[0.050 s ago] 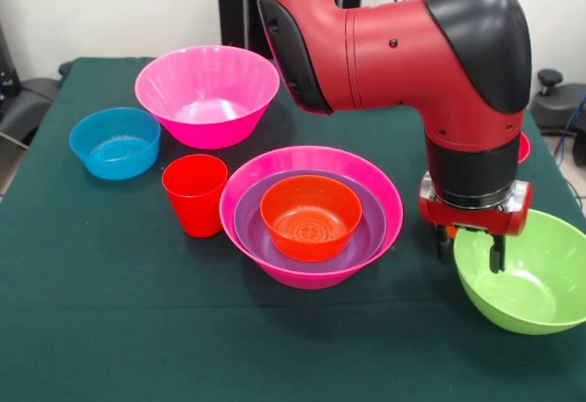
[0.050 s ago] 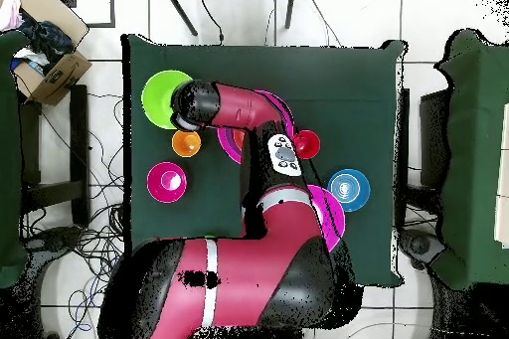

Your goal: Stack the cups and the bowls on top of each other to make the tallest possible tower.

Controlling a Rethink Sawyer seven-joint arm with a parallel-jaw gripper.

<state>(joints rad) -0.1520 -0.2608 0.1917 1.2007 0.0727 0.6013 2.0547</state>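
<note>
1. While the red arm [image 1: 394, 49] bends down over one end of the green worktop [image 1: 110, 310], its claw [image 1: 474, 246] hangs at the rim of the lime green bowl [image 1: 536, 283], one dark finger [image 1: 495, 254] inside the rim and the other at its outer edge; whether the fingers press the wall I cannot tell.
2. At the middle of the worktop sits the tower [image 1: 311, 214]: a large hot-pink bowl [image 1: 375, 178] at the bottom, a purple bowl [image 1: 366, 228] nested in it, and a small orange-red bowl [image 1: 311, 214] inside that.
3. Just beside the tower stands a red cup [image 1: 195, 191], upright and open end up, close to the pink rim.
4. Behind it a second large hot-pink bowl [image 1: 208, 95] stands alone, and a small blue bowl [image 1: 115, 142] sits near it, toward the worktop's edge.
5. From overhead, an orange cup [image 2: 186, 142] shows right next to the lime green bowl, and a crimson bowl [image 2: 166, 182] lies a little apart from it.
</note>
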